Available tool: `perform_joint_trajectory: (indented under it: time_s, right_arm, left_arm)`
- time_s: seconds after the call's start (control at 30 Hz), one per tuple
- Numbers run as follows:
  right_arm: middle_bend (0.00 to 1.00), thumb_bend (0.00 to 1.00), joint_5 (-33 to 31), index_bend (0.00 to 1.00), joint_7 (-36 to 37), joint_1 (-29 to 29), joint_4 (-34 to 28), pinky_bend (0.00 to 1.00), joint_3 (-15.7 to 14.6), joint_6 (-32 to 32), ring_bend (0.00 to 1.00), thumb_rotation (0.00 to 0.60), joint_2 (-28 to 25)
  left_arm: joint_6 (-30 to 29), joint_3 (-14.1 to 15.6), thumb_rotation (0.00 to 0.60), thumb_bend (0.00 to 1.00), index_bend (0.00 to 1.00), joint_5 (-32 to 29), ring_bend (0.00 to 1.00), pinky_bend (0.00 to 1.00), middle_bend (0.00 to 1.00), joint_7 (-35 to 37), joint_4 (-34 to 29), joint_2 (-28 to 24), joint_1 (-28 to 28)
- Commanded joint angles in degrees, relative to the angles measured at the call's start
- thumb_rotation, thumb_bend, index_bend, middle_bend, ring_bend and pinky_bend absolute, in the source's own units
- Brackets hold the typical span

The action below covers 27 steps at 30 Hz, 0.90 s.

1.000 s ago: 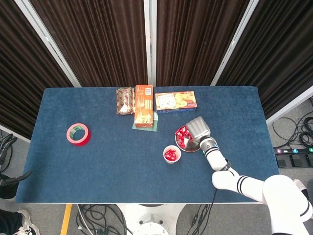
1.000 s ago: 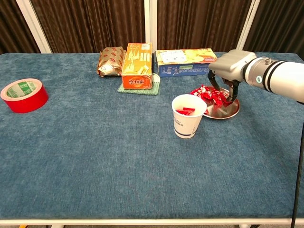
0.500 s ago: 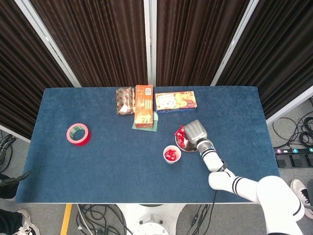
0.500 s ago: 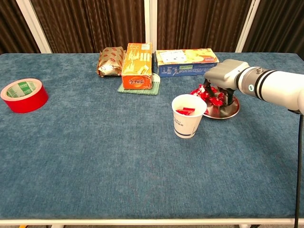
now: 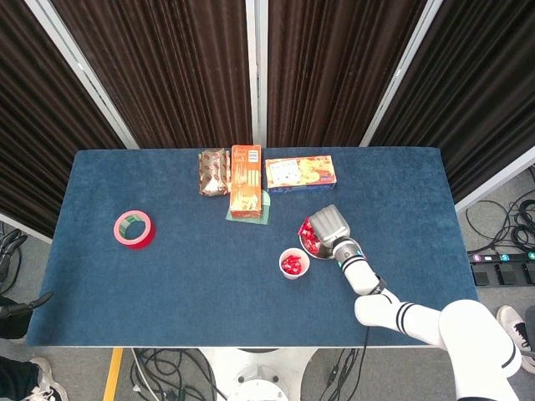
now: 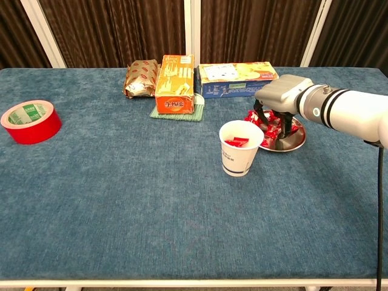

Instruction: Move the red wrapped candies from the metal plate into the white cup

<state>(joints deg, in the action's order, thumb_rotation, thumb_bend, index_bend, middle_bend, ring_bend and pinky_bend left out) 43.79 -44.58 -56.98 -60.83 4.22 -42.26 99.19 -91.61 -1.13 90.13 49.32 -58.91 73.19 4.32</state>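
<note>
Right hand (image 6: pixel 280 100) poised over the metal plate (image 6: pixel 296 140), palm down, with its dark fingers (image 6: pixel 284 124) reaching down among the red wrapped candies (image 6: pixel 271 125) heaped on the plate; the candies lie around and beneath the fingertips, and whether one is actually pinched cannot be told from either view. In the head view the same hand (image 5: pixel 328 224) covers most of the plate (image 5: pixel 322 253), leaving candies (image 5: pixel 308 235) exposed at its left edge. The white cup (image 6: pixel 240 147) stands on the blue tabletop (image 6: pixel 151 206) just left of and nearer than the plate, close beside its rim, and already contains several red candies. Along the far side, left to right: a brown foil packet (image 6: pixel 140 77), an upright orange box (image 6: pixel 175 83) on a green cloth (image 6: pixel 179 114), and a flat blue-and-yellow biscuit box (image 6: pixel 236 78). A red tape roll (image 6: pixel 29 121) lies well apart at the far left. The left hand appears only at the left edge of the head view.
</note>
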Motion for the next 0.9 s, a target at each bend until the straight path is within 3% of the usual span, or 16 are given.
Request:
perform_joint_trajectory:
  time_s: [0.03,0.33,0.63,0.9]
  right_arm:
    - [1.0,0.12,-0.06,0.47,-0.09,0.02,0.11,1.0,-0.17,0.21,1.0,0.6,0.13]
    - [1.0,0.13,0.21,0.48,0.08,-0.05,0.61,1.0,-0.18,0.46,1.0,0.6,0.63]
    - [1.0,0.15,-0.26,0.64,-0.12,0.39,-0.29,1.0,-0.37,0.11,1.0,0.6,-0.03]
    - [1.0,0.18,-0.34,0.66,-0.13,0.52,-1.89,1.0,0.03,-0.98,1.0,0.6,-0.96]
  left_arm:
    - [0.02,-0.02,0.599,0.13,0.13,-0.06,0.03,0.11,0.08,0.09,0.02,0.01,-0.02]
    - [0.03,0.1,0.6,0.13,0.13,0.1,0.03,0.11,0.08,0.28,0.32,0.13,0.0]
    - [-0.08,0.08,0.599,0.13,0.13,0.25,0.03,0.11,0.08,0.22,0.11,0.09,0.12]
    - [-0.55,-0.04,0.594,0.13,0.13,0.35,0.03,0.11,0.08,0.29,-0.14,-0.11,0.12]
